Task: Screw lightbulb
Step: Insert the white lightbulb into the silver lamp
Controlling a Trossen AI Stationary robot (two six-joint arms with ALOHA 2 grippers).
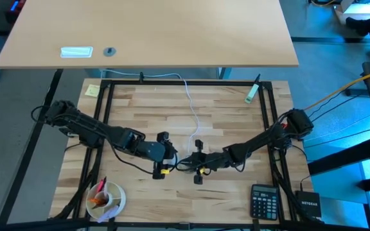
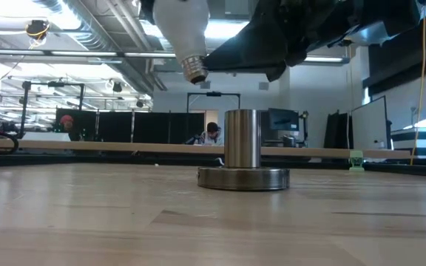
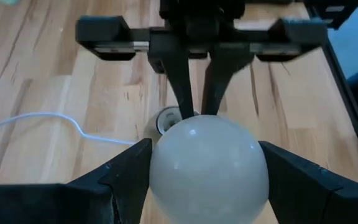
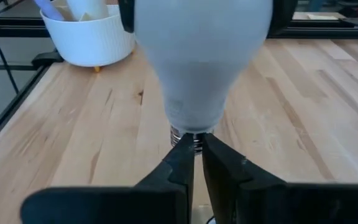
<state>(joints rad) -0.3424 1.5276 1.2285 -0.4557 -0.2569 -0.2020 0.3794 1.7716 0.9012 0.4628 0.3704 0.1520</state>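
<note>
The white lightbulb (image 2: 181,26) hangs in the air with its silvery screw base (image 2: 193,69) pointing down and a little aslant, up and to one side of the metal socket (image 2: 242,151). The socket stands upright on its round disc on the table, and its white cord (image 3: 48,121) trails off. My left gripper (image 3: 207,168) is shut on the bulb's glass. My right gripper (image 4: 194,152) faces it, with its fingers nearly together and their tips right at the screw base (image 4: 187,132). My left gripper pinches the bulb's round glass globe at its widest part (image 3: 160,168), one finger (image 3: 126,177) on each side. The bulb is lifted clear of the table and the socket, base downward and slightly tilted. My right gripper's fingertips (image 4: 180,152) stand at the end of the screw base; whether they touch it I cannot tell.
A white bowl (image 1: 108,199) with small items stands at the near left. A calculator (image 1: 264,200) and a black box (image 1: 308,204) lie at the near right. A yellow note (image 1: 92,90) and a green piece (image 1: 252,92) lie along the far edge, and a black frame rail (image 1: 185,82) borders the table.
</note>
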